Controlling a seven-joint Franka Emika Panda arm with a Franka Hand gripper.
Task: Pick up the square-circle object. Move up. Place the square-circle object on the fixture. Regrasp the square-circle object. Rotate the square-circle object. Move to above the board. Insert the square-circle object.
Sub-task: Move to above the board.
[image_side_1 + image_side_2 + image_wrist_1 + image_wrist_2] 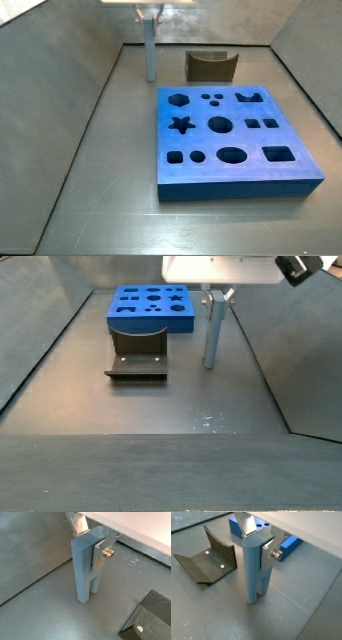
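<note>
The peg is held upright by the end effector, whose silver fingers are pinched on its upper part. In both wrist views the peg is seen at close range as a pale grey-blue bar hanging vertically, and a screw head on one finger plate is visible. Whether its lower end touches the surface cannot be told from these views.

In a side view the peg is seen standing tall near the back of the surface, just left of the fixture and behind the board. In a side view it appears to the right of both the fixture and the board, with its lower end at or very near the surface. The end effector is mostly hidden there beneath a pale housing.

Only a blue corner of the board is shown in a wrist view, behind the peg, while the fixture is seen there as a dark curved bracket with two screws. In a wrist view only a dark corner of the fixture is caught.

The surface is a dull grey floor, enclosed by plain grey walls. The board's holes are shown fully only in a side view: star, circles, squares, oval.
</note>
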